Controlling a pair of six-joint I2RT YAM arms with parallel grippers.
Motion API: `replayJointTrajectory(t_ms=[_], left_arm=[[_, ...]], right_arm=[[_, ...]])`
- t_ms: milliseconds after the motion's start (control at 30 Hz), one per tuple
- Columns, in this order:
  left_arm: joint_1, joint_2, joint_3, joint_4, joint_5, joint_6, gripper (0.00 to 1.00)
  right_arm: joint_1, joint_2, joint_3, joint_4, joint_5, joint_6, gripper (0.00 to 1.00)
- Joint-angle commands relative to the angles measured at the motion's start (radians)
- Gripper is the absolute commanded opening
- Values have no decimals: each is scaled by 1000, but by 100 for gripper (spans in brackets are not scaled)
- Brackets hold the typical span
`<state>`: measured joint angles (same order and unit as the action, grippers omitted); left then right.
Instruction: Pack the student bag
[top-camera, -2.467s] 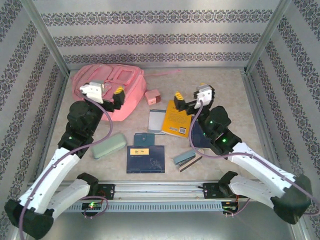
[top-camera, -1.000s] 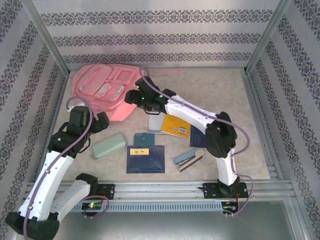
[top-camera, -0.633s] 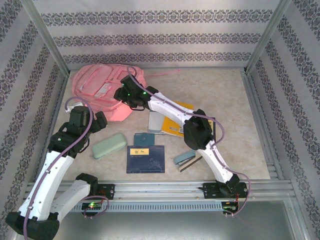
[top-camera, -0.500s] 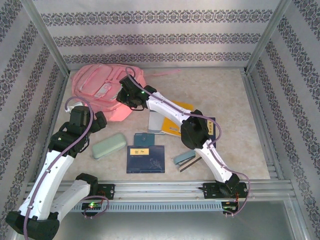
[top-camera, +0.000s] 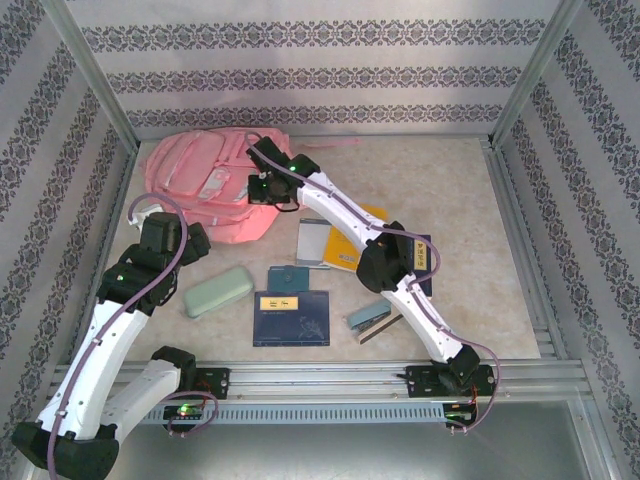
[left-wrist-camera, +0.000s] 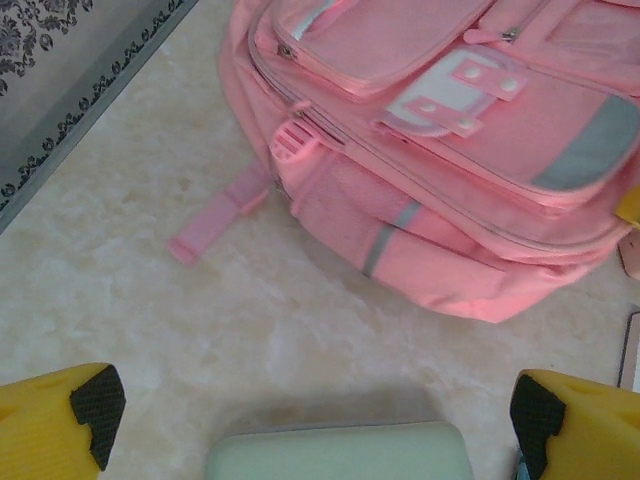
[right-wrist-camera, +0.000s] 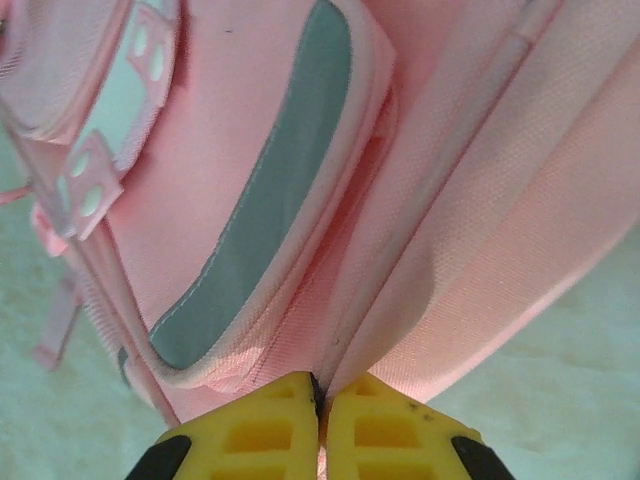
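Packing looks barely begun: the student bag lies zipped on the surface, books and case outside, near it. At its seam the right hand is pressed together; the left hand, spread, hovers near it.

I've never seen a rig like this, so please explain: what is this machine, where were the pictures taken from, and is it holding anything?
These are two robot arms bolted to the near edge of a table. The wide picture comes from a camera above and behind them. The other two come from a camera on each wrist, so the yellow tips there belong to that arm. On the table lie a pink backpack, a pale green case, a dark blue booklet and a yellow book. The left fingers stand wide open, holding nothing. The right fingers are shut at a seam of the backpack; whether they pinch fabric is hard to tell.
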<state>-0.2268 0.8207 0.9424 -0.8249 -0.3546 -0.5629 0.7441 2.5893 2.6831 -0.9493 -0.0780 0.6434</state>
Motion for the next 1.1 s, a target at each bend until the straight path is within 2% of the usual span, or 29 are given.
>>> replayJointTrajectory(t_ms=[0,67,167,200,267,333,467,567,633,700,733,833,867,933,1067], left_arm=[[11,-11,-16,10,-35,-17,100],[13,-15,-20,16,-37,-17,100],[16,-17,-28,22,-42,-19,100],[16,-16,-29,23,-44,-20,100],[17,-14,-34,31,-36,-20,100],[20,-6,-37,35,-29,-19,100],[32,28,-31,41,-13,-15,100],[49,82,-7,38,42,-28,100],[55,123,12,39,74,-45,100],[58,159,28,41,103,-61,100],[60,174,35,44,114,-66,100],[66,194,35,53,128,-69,100],[70,195,33,55,129,-68,100],[79,190,21,63,135,-64,100],[97,173,-3,85,158,-59,100]], right_arm=[[-67,30,18,-178,71,-154,4],[-112,26,12,-195,103,-170,5],[-177,-4,19,-193,218,-207,6],[-191,-17,23,-182,243,-217,13],[-212,-42,36,-157,281,-251,40],[-216,-58,77,-166,278,-265,53],[-184,-93,88,-177,222,-247,57],[-159,-125,26,-154,113,-185,58],[-134,-166,-65,-95,90,-152,59],[-112,-231,-190,-14,107,-111,65],[-107,-274,-288,43,119,-74,69],[-110,-378,-531,172,147,25,71],[-112,-412,-599,203,161,50,77],[-125,-476,-749,320,106,89,77],[-166,-578,-1071,651,-68,319,73]])
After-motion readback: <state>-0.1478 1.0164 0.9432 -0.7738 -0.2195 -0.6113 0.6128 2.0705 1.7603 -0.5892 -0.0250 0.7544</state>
